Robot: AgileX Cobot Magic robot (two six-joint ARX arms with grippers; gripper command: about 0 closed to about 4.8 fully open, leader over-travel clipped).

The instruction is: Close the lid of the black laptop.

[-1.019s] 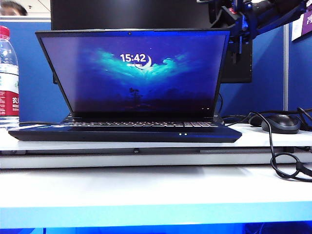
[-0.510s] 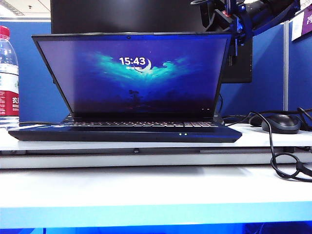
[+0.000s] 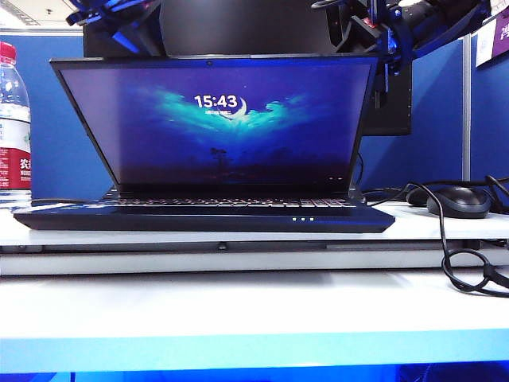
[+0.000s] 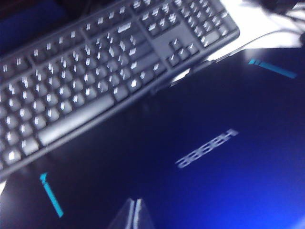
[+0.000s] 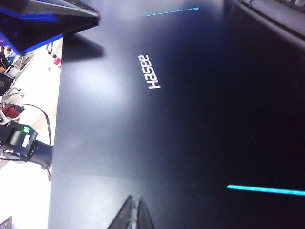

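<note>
Laptop [image 3: 203,216] as the landmark: the black laptop sits open on the white table [image 3: 238,306], its keyboard deck facing the exterior camera and three small indicator lights glowing on its front edge. Left of it stands a water bottle [image 3: 13,127] with a red cap and a red label. The lid [image 3: 213,119] stands raised, leaning forward over the base, its screen showing blue wallpaper and a clock reading 15:43.

Behind the lid's upper left corner hangs the left gripper [image 3: 119,20], blue and black, against the large dark monitor [image 3: 238,24] that rises behind the laptop. Its wrist view looks down on the lid's dark back with a mirrored logo and teal accent stripes, and on a separate black keyboard [image 4: 102,71] lying just beyond the lid's edge. Two pale, blurred fingertips show at the frame edge, shut together.

Behind the lid's upper right corner hangs the right gripper [image 3: 382,36], close to the top edge; contact is hard to judge from here. Its wrist view shows the lid's back with the white Hasee logo, with two fingertips [image 5: 133,214] at the frame edge, likewise shut together.

Right of the laptop, on the table, lie a black mouse [image 3: 459,201] and looping black cables [image 3: 465,267].
</note>
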